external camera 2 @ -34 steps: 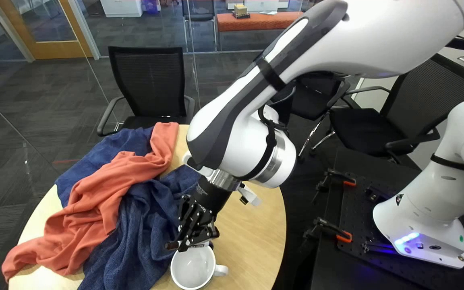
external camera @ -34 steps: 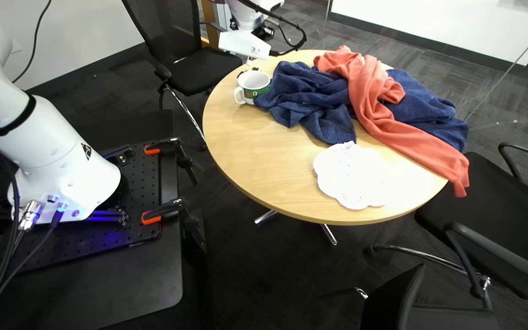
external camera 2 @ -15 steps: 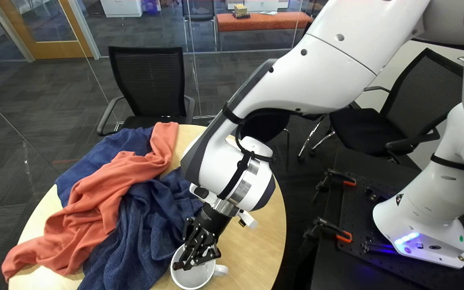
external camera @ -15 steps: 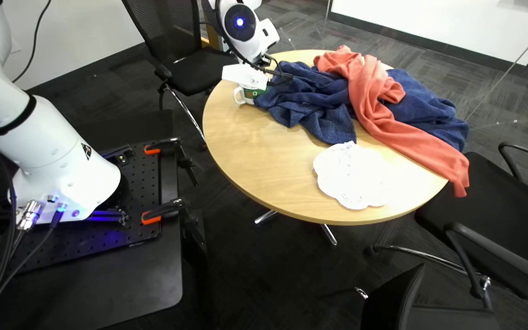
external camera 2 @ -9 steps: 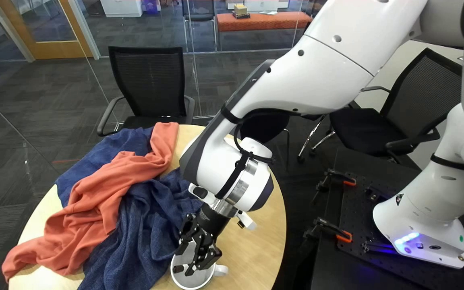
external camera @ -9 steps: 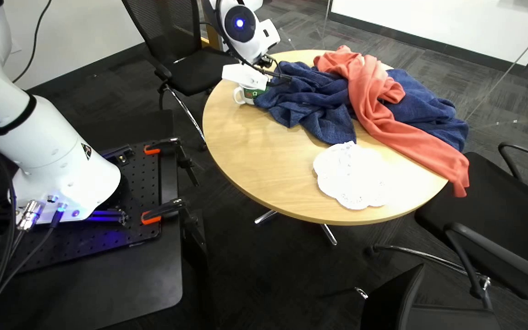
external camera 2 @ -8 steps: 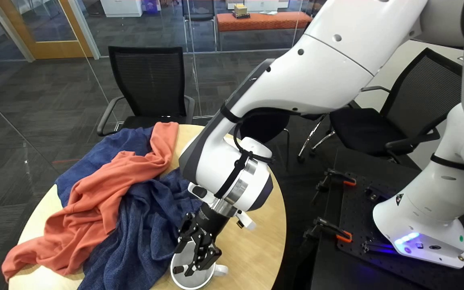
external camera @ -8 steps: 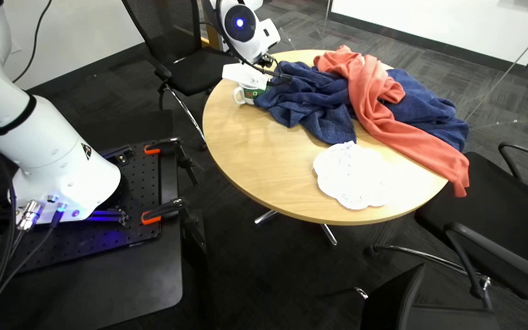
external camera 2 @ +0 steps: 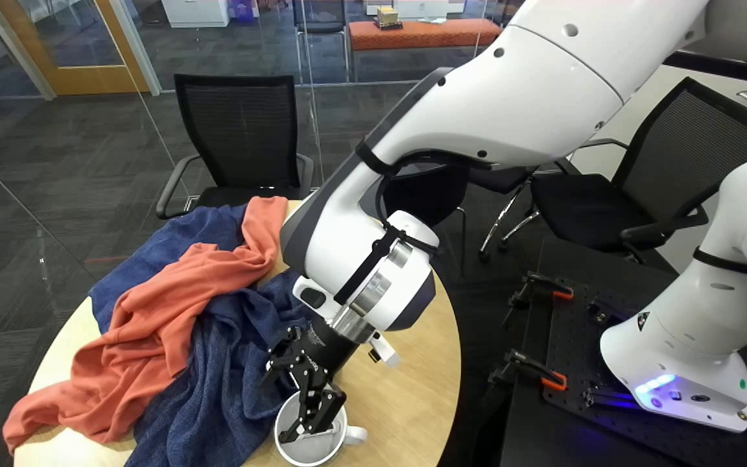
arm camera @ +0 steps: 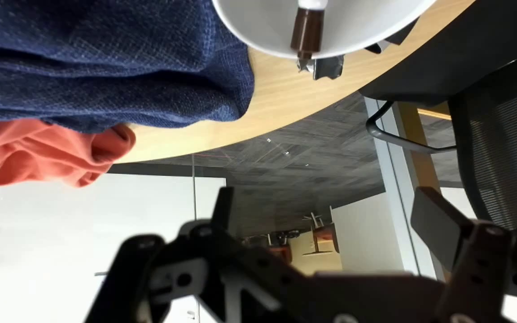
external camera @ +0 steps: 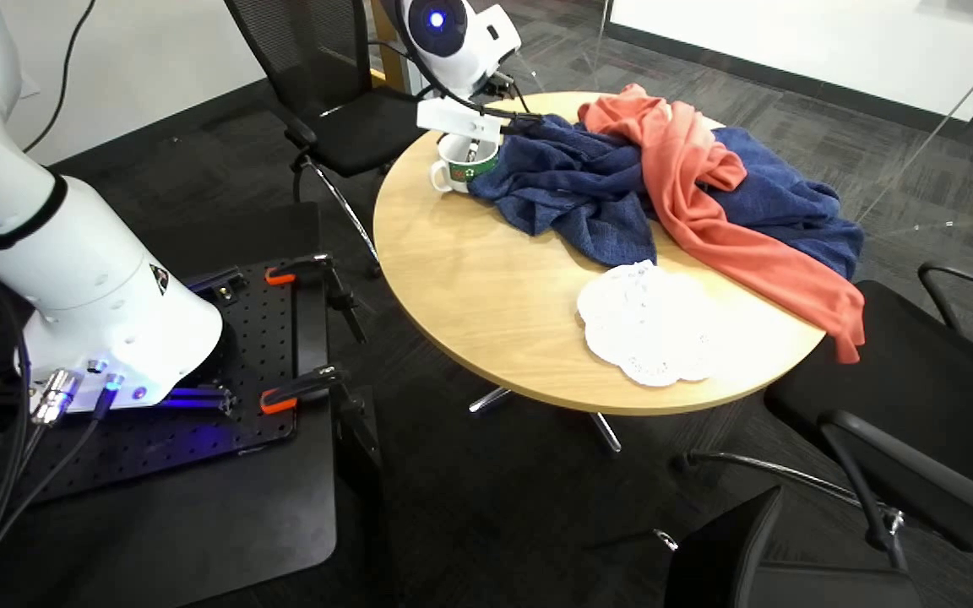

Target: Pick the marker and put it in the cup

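Note:
The marker, with its brown cap upward in the upside-down wrist view, rests inside the white cup. In an exterior view the marker leans in the cup, which has a green band and stands at the table's edge. My gripper is open, its fingers wide apart with only background between them. An exterior view has the gripper just above the mouth of the cup, one finger over it and the other out over the cloth. That finger hides part of the cup's inside.
A navy cloth lies against the cup, with an orange scarf across it. Beside the cup is a small dark object. A white doily lies on the round table. Black chairs surround it.
The arm came down over the cup. Within the last second my gripper has opened and let go of the marker, which is now in the cup, and the hand has risen slightly.

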{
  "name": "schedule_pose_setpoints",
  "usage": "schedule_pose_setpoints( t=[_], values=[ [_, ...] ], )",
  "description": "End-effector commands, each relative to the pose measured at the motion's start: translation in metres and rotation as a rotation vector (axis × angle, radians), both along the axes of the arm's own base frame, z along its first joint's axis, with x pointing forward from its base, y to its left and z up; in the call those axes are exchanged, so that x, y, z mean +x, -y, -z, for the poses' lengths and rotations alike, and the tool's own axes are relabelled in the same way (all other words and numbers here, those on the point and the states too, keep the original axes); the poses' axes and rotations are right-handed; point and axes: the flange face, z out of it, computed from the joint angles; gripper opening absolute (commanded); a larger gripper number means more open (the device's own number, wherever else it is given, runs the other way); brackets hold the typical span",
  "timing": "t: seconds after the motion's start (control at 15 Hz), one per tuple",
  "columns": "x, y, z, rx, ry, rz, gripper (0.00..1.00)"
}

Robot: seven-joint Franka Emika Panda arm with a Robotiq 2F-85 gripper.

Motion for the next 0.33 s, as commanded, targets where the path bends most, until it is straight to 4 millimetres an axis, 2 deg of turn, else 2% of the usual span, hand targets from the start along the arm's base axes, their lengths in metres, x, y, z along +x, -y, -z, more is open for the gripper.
schedule_pose_setpoints(
  t=[0.0, 0.13, 0.2, 0.27],
  values=[
    [-0.002, -0.006, -0.024, 0.007, 0.051, 0.000, 1.00],
    [-0.002, -0.009, -0.027, 0.018, 0.034, -0.002, 1.00],
    [0.001, -0.007, -0.016, 0.009, 0.027, -0.006, 1.00],
    [0.001, -0.008, -0.017, 0.011, 0.029, -0.008, 1.00]
  ],
)
